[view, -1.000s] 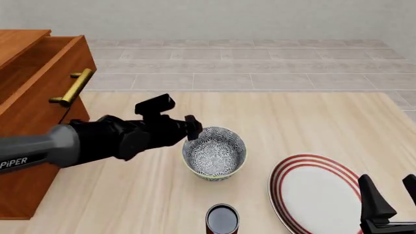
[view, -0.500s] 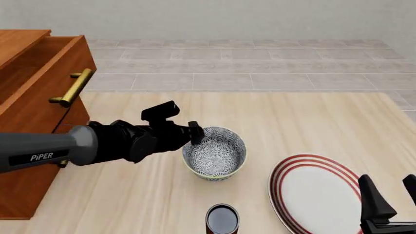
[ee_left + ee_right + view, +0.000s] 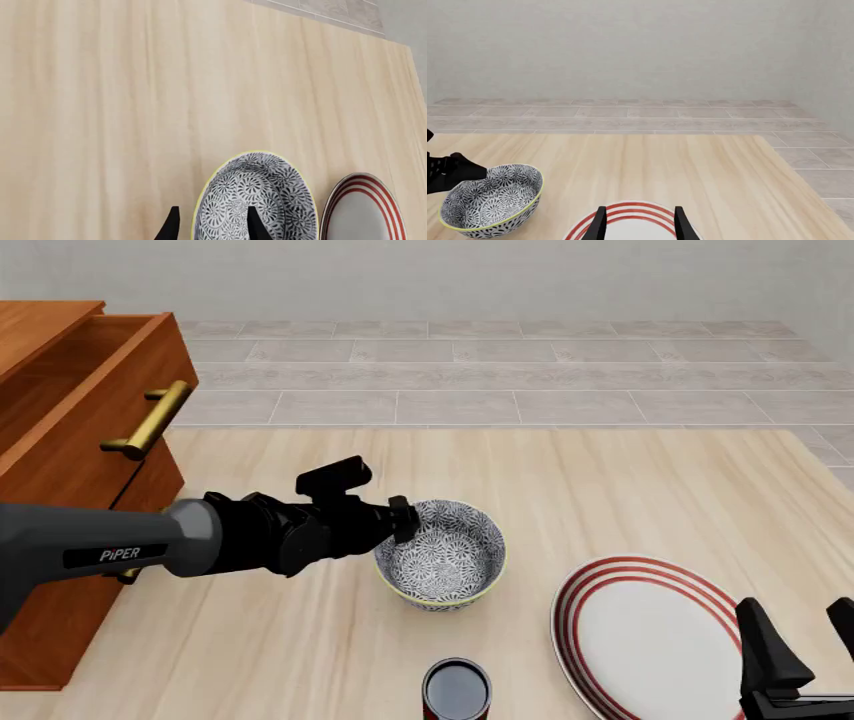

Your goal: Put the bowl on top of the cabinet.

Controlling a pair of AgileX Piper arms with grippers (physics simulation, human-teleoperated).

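Observation:
The bowl (image 3: 441, 555), blue-grey and white floral with a pale rim, stands upright on the table a little right of the cabinet (image 3: 67, 390). My left gripper (image 3: 400, 519) is at the bowl's left rim. In the left wrist view the bowl (image 3: 267, 200) has its rim between the spread fingers of the left gripper (image 3: 212, 227), one finger outside the wall and one inside; the gripper is open. My right gripper (image 3: 805, 650) hangs open over the plate at the near right and holds nothing; it shows as (image 3: 639, 225) in its own wrist view.
A white plate with red rings (image 3: 654, 640) lies right of the bowl. A small dark red can (image 3: 457, 688) stands near the front edge. The cabinet's drawer with its brass handle (image 3: 147, 420) juts out at the left. Tiled floor lies beyond the table.
The left arm has swung lower and reached further in, bringing its gripper down onto the bowl's left rim. The bowl and the right arm have not moved.

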